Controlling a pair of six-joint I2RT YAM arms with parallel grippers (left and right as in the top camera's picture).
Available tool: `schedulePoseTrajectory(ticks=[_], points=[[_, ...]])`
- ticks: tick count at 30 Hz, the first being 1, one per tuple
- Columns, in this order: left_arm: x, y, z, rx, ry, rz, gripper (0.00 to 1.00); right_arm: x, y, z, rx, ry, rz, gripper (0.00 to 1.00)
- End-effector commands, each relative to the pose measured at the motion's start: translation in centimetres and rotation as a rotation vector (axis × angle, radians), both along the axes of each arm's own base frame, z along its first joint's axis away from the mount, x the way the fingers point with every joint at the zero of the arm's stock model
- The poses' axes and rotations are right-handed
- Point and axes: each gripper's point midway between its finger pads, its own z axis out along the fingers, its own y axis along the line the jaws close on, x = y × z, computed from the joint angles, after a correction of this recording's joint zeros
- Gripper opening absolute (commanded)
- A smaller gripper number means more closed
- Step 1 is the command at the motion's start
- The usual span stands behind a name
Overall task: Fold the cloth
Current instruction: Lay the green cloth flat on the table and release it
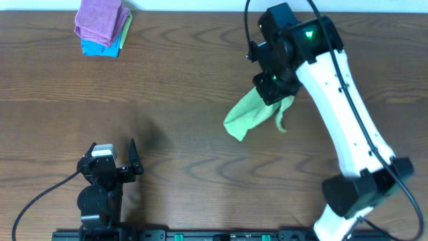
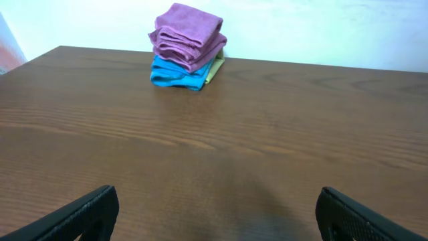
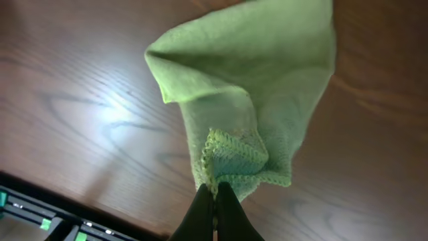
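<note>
Fold not begun; cloth [image 1: 249, 115] hanging bunched.
The right tool [image 3: 215, 193] is pinched tight on a hemmed edge of the cloth, which hangs crumpled right of centre over the surface [image 1: 167, 87]. Cannot tell whether its low end touches the wood. The left tool [image 2: 221, 221] stands wide, holding nothing, at the near edge. No flat spread and no crease, so laying out and folding are all left. Purple-and-blue stack [image 1: 101, 27] sits in the far corner.
</note>
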Motion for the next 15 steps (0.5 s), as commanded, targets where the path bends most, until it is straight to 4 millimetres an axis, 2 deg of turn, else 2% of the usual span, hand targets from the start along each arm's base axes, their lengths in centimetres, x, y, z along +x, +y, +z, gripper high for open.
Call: schedulePoseTrajectory(ticks=[1, 4, 7, 10, 11, 12, 13, 15], points=[[0.0, 0.2, -1.4, 0.009, 0.032, 0.011, 0.95, -1.7, -1.3, 2.9, 0.005, -0.088, 0.016, 0.01], [0.0, 0.2, -1.4, 0.009, 0.032, 0.011, 0.95, -3.8, -2.3, 2.4, 0.001, -0.084, 0.026, 0.01], [0.0, 0.2, -1.4, 0.009, 0.032, 0.011, 0.95, -6.1, -3.6, 1.0, 0.014, -0.068, 0.009, 0.02], [0.0, 0.2, -1.4, 0.009, 0.032, 0.011, 0.95, -9.3, -1.2, -0.9, 0.19, 0.019, 0.061, 0.02], [0.0, 0.2, -1.4, 0.009, 0.032, 0.011, 0.95, -10.2, -0.3, -1.6, 0.245, 0.063, 0.092, 0.17], [0.0, 0.2, -1.4, 0.009, 0.032, 0.011, 0.95, -10.8, -0.1, -2.2, 0.262, 0.092, 0.105, 0.46], [0.0, 0.2, -1.4, 0.009, 0.032, 0.011, 0.95, -11.2, -0.1, -3.0, 0.258, 0.123, 0.102, 0.61], [0.0, 0.2, -1.4, 0.009, 0.032, 0.011, 0.96, -11.6, -0.2, -4.1, 0.248, 0.155, 0.098, 0.77]])
